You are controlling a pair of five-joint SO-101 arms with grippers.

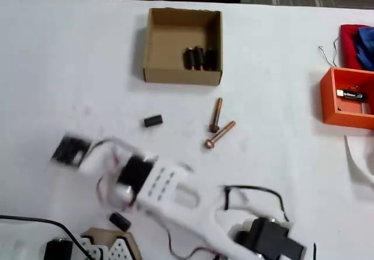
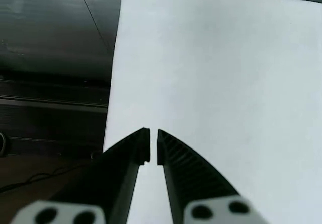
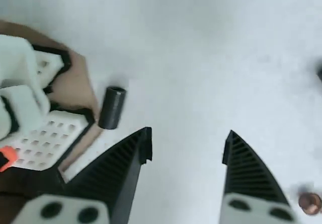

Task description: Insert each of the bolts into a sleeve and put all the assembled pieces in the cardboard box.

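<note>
The cardboard box stands at the back with several assembled pieces inside. Two copper bolts lie loose in front of it. One black sleeve lies left of the bolts. Another sleeve lies near the front beside a brown and white base. My right arm stretches across the front of the table, its blurred gripper end at the left. The right gripper is open and holds nothing, with a bolt head off to one side. My left gripper is shut and holds nothing, over the table's edge.
An orange tray with a small dark item stands at the right edge, red and blue cloth behind it. Black cables loop near the right arm's base. The brown base plate sits at the front left.
</note>
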